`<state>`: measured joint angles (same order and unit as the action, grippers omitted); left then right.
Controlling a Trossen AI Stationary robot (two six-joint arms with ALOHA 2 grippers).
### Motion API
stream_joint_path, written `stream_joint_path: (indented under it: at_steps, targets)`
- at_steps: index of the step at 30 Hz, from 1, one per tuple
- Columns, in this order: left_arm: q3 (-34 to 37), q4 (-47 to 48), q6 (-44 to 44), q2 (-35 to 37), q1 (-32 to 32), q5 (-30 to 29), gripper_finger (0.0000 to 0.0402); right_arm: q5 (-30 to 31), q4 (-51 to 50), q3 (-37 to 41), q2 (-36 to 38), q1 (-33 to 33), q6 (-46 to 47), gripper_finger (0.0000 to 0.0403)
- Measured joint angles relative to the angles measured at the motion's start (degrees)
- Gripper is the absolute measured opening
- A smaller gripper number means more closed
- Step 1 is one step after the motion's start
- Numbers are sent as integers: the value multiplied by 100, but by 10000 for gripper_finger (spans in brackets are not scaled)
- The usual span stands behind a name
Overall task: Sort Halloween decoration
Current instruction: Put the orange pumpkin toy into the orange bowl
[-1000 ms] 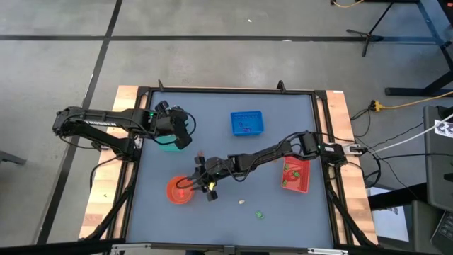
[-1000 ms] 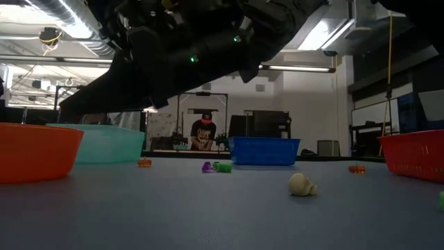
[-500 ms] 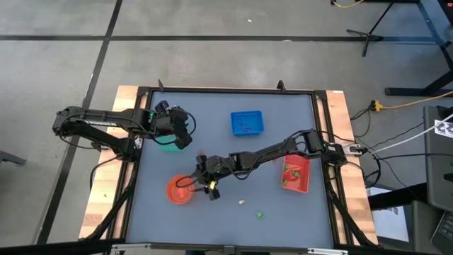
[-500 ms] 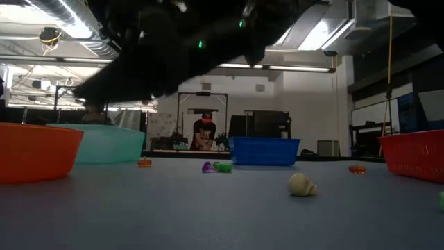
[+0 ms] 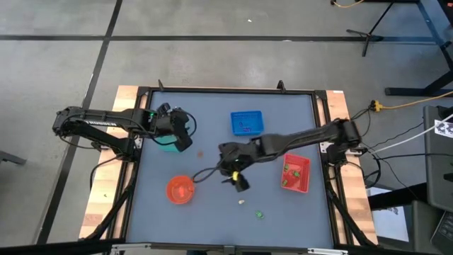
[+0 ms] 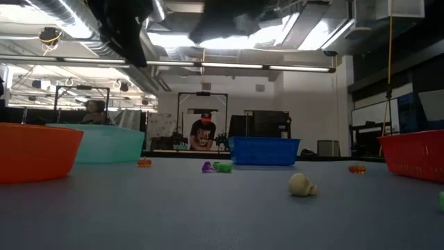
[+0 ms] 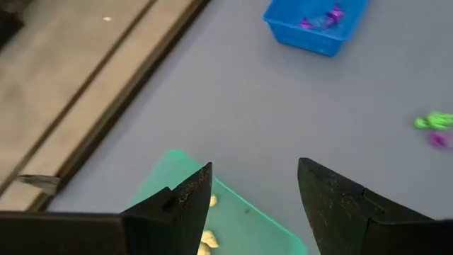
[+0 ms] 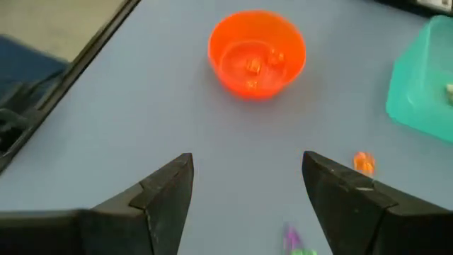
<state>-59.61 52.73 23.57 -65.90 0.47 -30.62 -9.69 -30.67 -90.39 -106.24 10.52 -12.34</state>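
The trinkets lie scattered on the grey table. In the low view I see a cream one (image 6: 302, 184), a purple one (image 6: 207, 167), a green one (image 6: 222, 167) and orange ones (image 6: 144, 162) (image 6: 356, 168). My right gripper (image 8: 248, 205) is open and empty above mid-table (image 5: 228, 172), facing the orange bowl (image 8: 256, 51), which holds orange trinkets. An orange trinket (image 8: 363, 163) and a purple one (image 8: 291, 237) lie just ahead of its fingers. My left gripper (image 7: 255, 205) hangs open over the teal tray (image 7: 233, 219), in which cream trinkets (image 7: 205, 239) lie.
The blue tray (image 5: 246, 122) with purple trinkets stands toward the far edge, the red tray (image 5: 295, 173) at the right. A cream trinket (image 5: 242, 202) and a green one (image 5: 260, 212) lie near the front. A person stands in the room beyond the table (image 6: 203, 132).
My right gripper has drawn away from over the orange bowl, moving toward the table's right and rising; its dark bulk has mostly left the low view. The left arm has kept still.
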Motion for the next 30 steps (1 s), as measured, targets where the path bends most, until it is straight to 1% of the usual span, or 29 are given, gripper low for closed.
stream_joint_path:
  at_steps: [4,6,10,13,17,20,23,28,30]
  targets:
    - [2,-64,1,-1,-100,372,192,83,-817,2,565,65,42,264]
    - [4,-145,2,-16,-177,484,192,337,-1115,2,793,146,58,264]
    - [7,-375,2,-110,-352,506,192,982,-1700,7,1233,374,210,264]
    - [7,-533,-15,-261,-464,530,192,1338,-2164,9,1538,531,385,264]
    - [7,-645,-17,-570,-575,718,192,1560,-2643,9,1923,674,768,264]
    - [9,-644,-17,-883,-613,968,192,1641,-2894,11,2167,781,945,264]
    - [9,-675,-39,-1212,-617,1228,192,1904,-3059,11,2367,880,1068,264]
    - [9,-816,-351,-1767,-617,1614,192,2376,-3355,11,2575,988,1238,264]
    - [9,-882,-453,-1988,-617,1725,192,2448,-3473,11,2630,986,1347,264]
